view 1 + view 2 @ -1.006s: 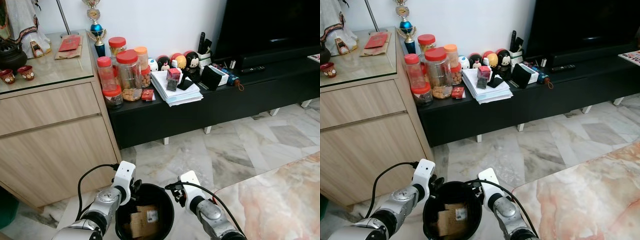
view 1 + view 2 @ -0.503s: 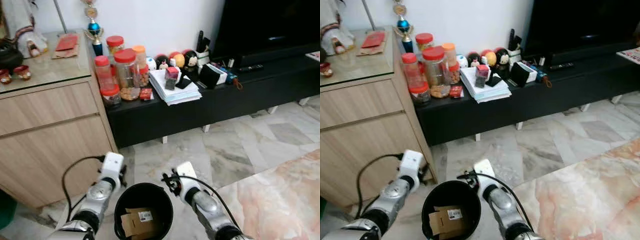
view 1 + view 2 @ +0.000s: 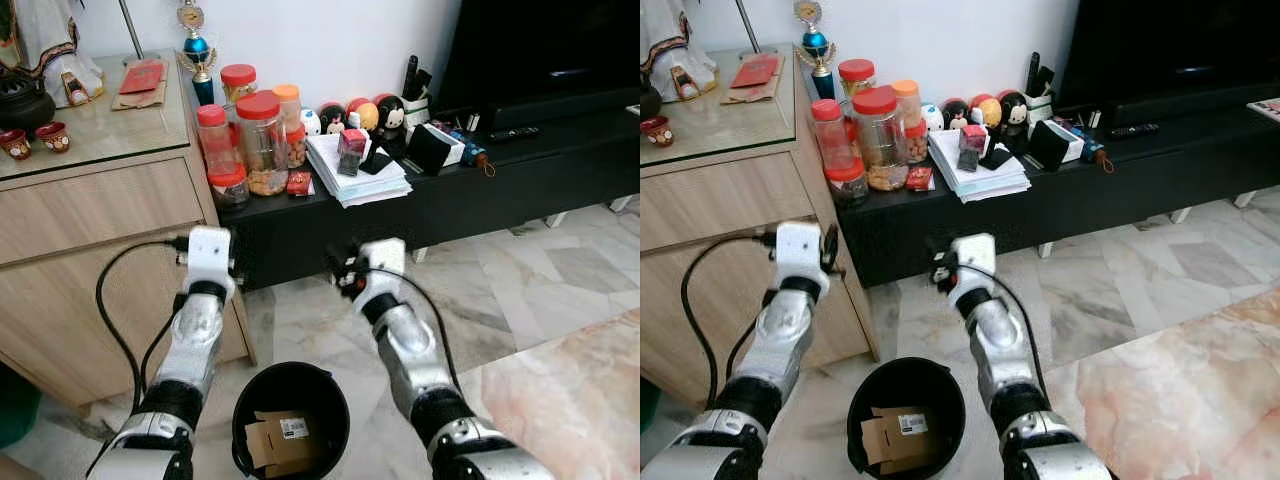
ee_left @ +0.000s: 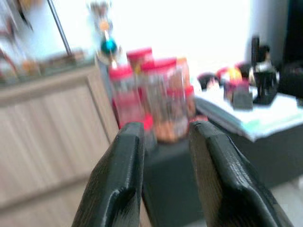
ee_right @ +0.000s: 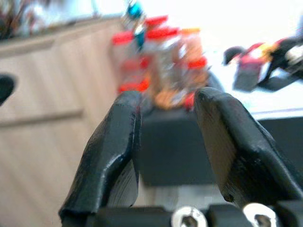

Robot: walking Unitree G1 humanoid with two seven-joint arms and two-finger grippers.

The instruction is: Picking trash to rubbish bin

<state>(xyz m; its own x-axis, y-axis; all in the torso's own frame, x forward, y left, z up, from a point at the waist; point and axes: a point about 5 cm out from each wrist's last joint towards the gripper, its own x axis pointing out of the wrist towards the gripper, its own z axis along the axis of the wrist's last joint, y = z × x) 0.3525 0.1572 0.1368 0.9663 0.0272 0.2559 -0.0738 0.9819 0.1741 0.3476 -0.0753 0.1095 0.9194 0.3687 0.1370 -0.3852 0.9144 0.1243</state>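
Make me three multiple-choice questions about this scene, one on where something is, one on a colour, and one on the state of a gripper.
1. Where is the rubbish bin?
A. On the marble floor between the two arms
B. On the black TV bench
C. On the wooden cabinet

2. What colour are the lids of most snack jars?
A. Blue
B. Red
C. White

3. What is the state of the left gripper?
A. Shut on cardboard
B. Open and empty
C. Shut on a jar

Answers:
1. A, it stands on the floor, cardboard inside.
2. B, red lids show on most jars.
3. B, a gap shows between its fingers.
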